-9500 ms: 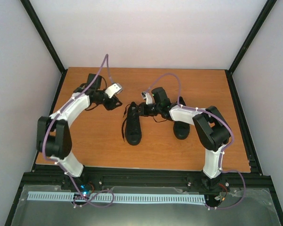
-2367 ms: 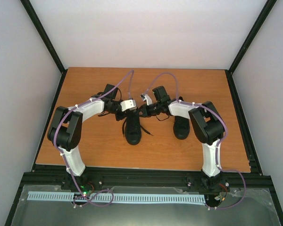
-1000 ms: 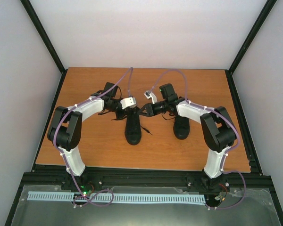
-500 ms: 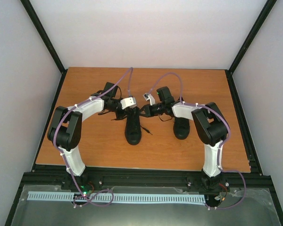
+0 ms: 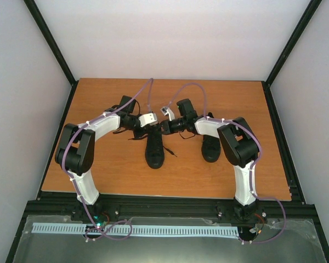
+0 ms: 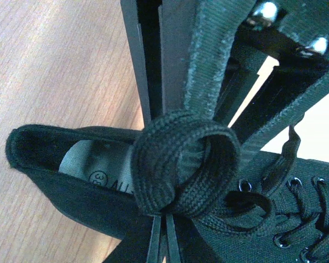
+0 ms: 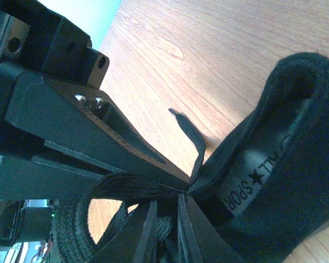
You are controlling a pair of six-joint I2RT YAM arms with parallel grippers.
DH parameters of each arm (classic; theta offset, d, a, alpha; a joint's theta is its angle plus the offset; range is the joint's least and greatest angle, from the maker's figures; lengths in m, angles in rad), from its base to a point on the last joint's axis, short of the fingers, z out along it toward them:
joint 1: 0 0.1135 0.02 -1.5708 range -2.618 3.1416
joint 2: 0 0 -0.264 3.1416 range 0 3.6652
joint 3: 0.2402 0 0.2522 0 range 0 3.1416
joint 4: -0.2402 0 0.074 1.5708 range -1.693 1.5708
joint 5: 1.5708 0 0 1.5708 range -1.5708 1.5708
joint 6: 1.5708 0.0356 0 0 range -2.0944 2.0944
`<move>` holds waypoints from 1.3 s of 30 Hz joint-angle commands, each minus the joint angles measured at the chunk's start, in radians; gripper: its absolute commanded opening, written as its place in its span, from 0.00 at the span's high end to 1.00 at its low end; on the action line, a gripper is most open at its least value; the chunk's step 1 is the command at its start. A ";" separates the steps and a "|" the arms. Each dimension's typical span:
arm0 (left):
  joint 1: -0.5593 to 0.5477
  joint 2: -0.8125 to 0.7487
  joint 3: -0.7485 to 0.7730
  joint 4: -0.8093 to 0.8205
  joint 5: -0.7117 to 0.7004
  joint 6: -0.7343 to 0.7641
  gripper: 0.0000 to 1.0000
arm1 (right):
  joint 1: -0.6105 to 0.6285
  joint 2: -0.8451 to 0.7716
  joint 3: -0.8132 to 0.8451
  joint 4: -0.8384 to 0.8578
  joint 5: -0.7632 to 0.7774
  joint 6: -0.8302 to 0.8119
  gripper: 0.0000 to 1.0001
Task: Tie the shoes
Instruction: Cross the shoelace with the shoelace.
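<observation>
Shoes [image 5: 154,158] whereabouts on the table [image 5: 120,170] right now? /knotnoob

Both about mid-table, toes toward the near edge, well off every corner. Centre shoe [image 6: 55,186] smack in the middle, heel opening [image 6: 38,143] on the far-edge side, directly under left gripper [image 5: 156,127] and right gripper [image 5: 163,129]. Second shoe [image 5: 210,149] just beside it toward the right edge, partly tucked under the right arm [image 5: 238,145]. /yam_fan

Holding anything, or just hanging there? /knotnoob

Holding — left gripper clamped flat, no gap showing, thin black lace [image 6: 183,164] coming out of the tips as a fat curled loop over the heel opening. Right gripper nose to nose with it, fingers [image 6: 208,55] slightly open at that same loop from the opposite side, only a sliver of light between them further up. Loose lace tail [image 7: 189,131] sticking up beside the heel, more strands draped across the eyelets [image 6: 279,239]. Printed insole label [image 7: 252,189] showing inside the heel. Can't tell how the loop threads between the two sets of tips — too much black on black. /yam_fan
</observation>
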 commanded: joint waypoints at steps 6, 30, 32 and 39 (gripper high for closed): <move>-0.001 0.007 0.050 -0.025 0.060 0.006 0.99 | 0.019 0.034 0.049 -0.072 0.035 -0.072 0.88; -0.001 0.024 0.072 -0.054 0.062 0.010 0.99 | 0.023 -0.028 0.007 -0.075 0.014 -0.144 0.87; -0.001 0.023 0.070 -0.057 0.064 0.012 0.99 | 0.025 -0.011 0.026 -0.065 0.022 -0.127 0.87; -0.001 0.026 0.076 -0.070 0.072 0.021 0.99 | 0.027 0.005 0.048 -0.068 0.016 -0.117 0.82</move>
